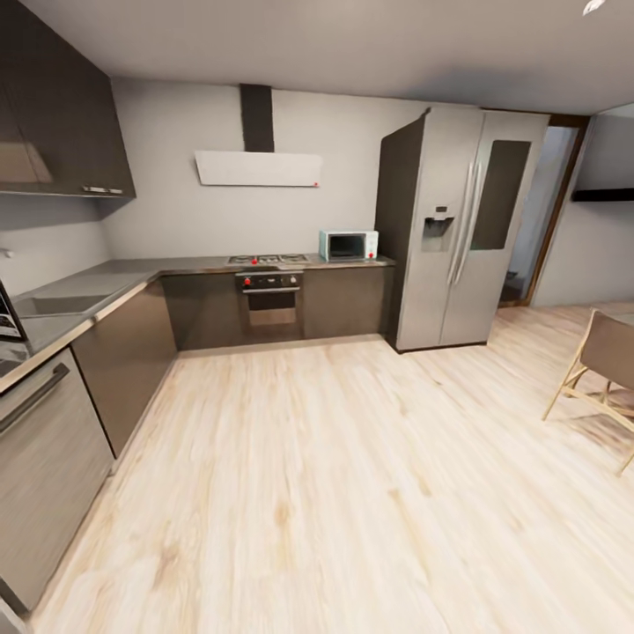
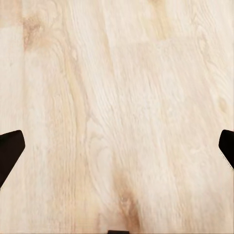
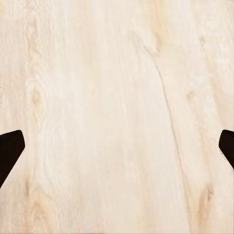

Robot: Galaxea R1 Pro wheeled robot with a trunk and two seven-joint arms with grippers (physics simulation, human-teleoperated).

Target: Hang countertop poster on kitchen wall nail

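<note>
Transit phase: poster [image 1: 9,315] barely sighted at frame edge.
Both the left gripper [image 2: 117,146] and the right gripper [image 3: 117,146] are held wide, empty, above floor [image 1: 335,493]; collision with kitchen countertop [image 1: 79,295] cabinets is risked on approach.

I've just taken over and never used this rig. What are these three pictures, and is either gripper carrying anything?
The big picture comes from the wheeled robot's head camera, looking across a kitchen: a long grey metal countertop on dark cabinets, a small white microwave, a tall silver fridge and a pale wooden floor. A dark-framed object sits at the countertop's near left edge, too cut off to identify. The other two pictures come from cameras by each gripper, aimed down at the floor. The left gripper and right gripper both show dark fingertips spread wide, holding nothing.
</note>
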